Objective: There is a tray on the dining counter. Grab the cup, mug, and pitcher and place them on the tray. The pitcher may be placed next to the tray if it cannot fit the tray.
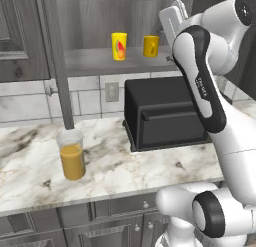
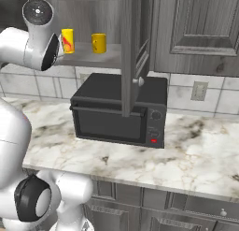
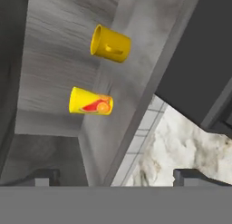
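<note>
While the gripper (image 3: pixel 115 175) stands with its jaws wide apart and nothing between them, aimed up at an open wall cabinet, the risks are catalogued as follows. Cup (image 1: pixel 119 46) and mug (image 1: pixel 151 46) stand upright near each other on the cabinet shelf (image 1: pixel 100 61), apart but not by much; a wide-jawed approach to one could, by my judgement, clip and topple the other, or push it back out of reach. Open cabinet door (image 1: pixel 57 61): hangs out over the worktop, an obstacle to the arm's swing. Pitcher (image 1: pixel 72 155): upright on the marble worktop (image 1: pixel 30 161), just below that door's edge, filled with orange liquid, liable to spill if tipped. Black microwave (image 2: pixel 119 111): on the same worktop, under the shelf. Room: grey wood cabinets, tiled wall with outlet (image 2: pixel 199 90). Tray and dining counter lie elsewhere.
</note>
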